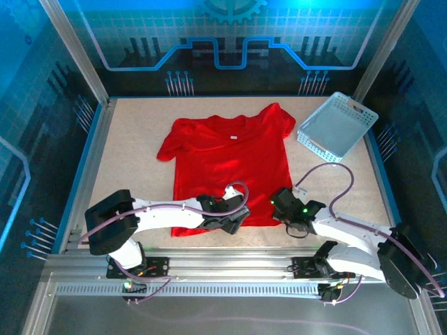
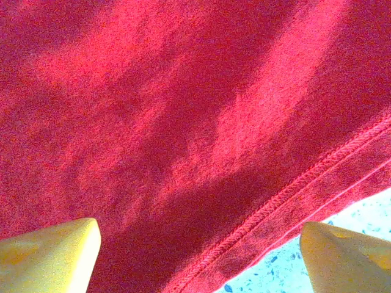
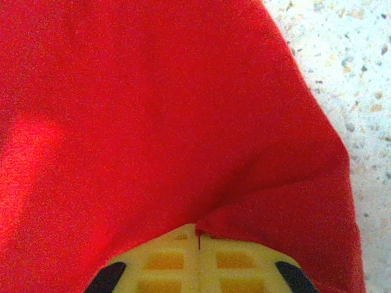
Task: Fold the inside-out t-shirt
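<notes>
The red t-shirt (image 1: 223, 167) lies spread flat in the middle of the table (image 1: 133, 153), collar at the far side and hem along the near side, both short sleeves out to left and right. A small white label (image 1: 234, 137) shows just below the collar. A light blue basket (image 1: 336, 125) sits at the far right corner of the table, apart from the right sleeve.

The left gripper (image 1: 234, 222) is over the near hem, about midway along it. In the left wrist view its yellow fingers (image 2: 55, 256) stand wide apart with nothing between them but the cloth below. The stitched hem (image 2: 293, 189) runs slantwise between them, and a bit of speckled table shows at the lower right.

The right gripper (image 1: 279, 206) is at the near right corner of the t-shirt. In the right wrist view its jaws are pressed together and a small fold of red cloth is pinched where they meet (image 3: 200, 235). The fabric puckers up around that spot, and the side edge of the t-shirt runs down the right with bare table beyond it.
</notes>
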Robot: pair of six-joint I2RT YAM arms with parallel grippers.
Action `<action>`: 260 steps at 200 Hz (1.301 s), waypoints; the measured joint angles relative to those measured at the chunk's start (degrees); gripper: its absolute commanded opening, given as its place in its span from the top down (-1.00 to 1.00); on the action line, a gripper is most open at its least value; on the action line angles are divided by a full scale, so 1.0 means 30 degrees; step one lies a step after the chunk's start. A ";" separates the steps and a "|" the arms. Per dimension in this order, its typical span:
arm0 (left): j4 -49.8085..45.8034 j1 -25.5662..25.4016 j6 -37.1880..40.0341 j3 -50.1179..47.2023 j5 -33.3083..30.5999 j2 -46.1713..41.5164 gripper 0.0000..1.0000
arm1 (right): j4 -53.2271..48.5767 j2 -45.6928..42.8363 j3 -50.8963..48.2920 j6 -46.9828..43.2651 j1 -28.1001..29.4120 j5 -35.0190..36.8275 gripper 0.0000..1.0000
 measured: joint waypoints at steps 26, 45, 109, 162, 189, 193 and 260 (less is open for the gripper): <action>0.0750 -0.0240 0.0656 0.0415 -0.0066 0.0007 -0.89 | -0.0765 -0.1661 0.0313 -0.0087 0.0000 0.0007 1.00; 0.1843 -0.0306 0.1166 0.0597 -0.0058 0.0029 -0.91 | -0.1311 -0.3140 0.0852 -0.0153 0.0000 -0.0022 1.00; 0.4044 -0.0313 0.2725 0.2630 0.0663 0.2047 -0.95 | -0.2302 -0.4065 0.2229 -0.0597 0.0000 -0.0444 1.00; 0.4532 -0.0393 0.2987 0.2382 0.0991 0.2127 -0.81 | -0.2499 -0.4065 0.2288 -0.0809 0.0000 -0.0590 1.00; 0.4561 -0.0350 0.2987 0.2288 0.0335 0.2623 -0.64 | -0.2790 -0.4087 0.2747 -0.0947 0.0000 -0.0801 1.00; 0.4546 -0.0335 0.3016 0.2237 0.0240 0.2681 -0.61 | -0.2820 -0.4095 0.2827 -0.0954 0.0000 -0.0809 1.00; 0.4401 0.0168 0.3031 0.1902 -0.0940 0.2659 0.38 | -0.3395 -0.4656 0.3650 -0.1479 -0.0015 -0.0845 1.00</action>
